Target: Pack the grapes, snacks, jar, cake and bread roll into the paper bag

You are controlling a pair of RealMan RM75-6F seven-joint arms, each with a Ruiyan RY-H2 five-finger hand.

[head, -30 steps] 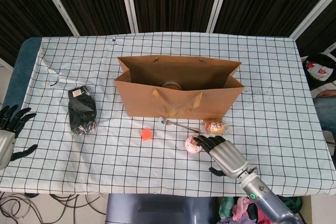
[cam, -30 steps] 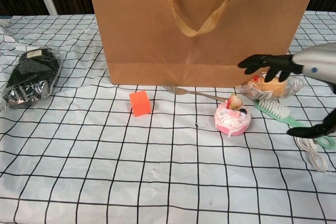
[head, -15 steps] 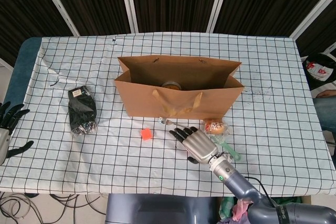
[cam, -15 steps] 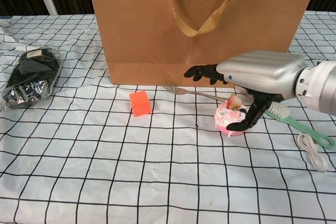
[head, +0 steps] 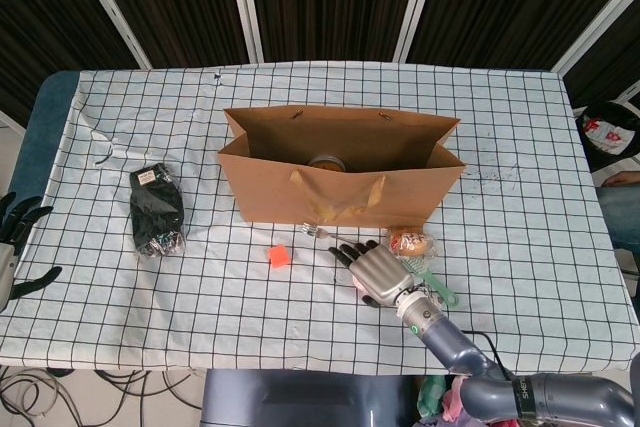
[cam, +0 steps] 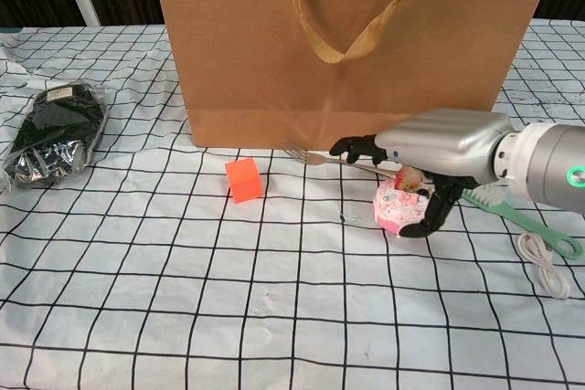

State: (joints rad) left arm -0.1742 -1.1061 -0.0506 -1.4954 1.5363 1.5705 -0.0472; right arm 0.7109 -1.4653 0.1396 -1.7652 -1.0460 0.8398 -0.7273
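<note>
Right hand [cam: 430,157] curled over cake [cam: 399,209], half hiding it; grip unclear

Bright, even overhead light, soft shadows, sharp focus (backdrop stays dark), no glare.

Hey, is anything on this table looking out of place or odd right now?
A few non-task things lie around the cake: a fork against the paper bag, an orange cube, and a green brush. Nothing looks spilled or damaged.
</note>
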